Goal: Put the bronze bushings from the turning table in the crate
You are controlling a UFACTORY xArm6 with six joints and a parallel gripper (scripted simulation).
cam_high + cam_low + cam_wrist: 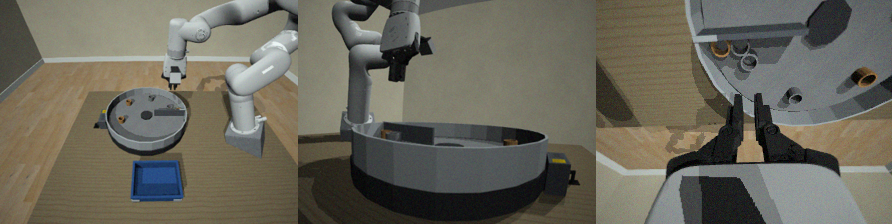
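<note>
The round grey turning table holds bronze bushings at its left and one by the grey divider bar. Steel bushings stand at the back and next to the bar. In the wrist view two steel bushings lie beside that bronze one, a third steel bushing sits near the rim and another bronze one is at the right. My gripper hovers above the table's back rim, also in the wrist view. Its fingers are narrowly open with nothing between them. The blue crate is empty.
The divider bar runs from the dark hub to the wall. A dark motor box sits at the table's left side. The arm's base stands to the right of the table. The table's wall rises around the bushings.
</note>
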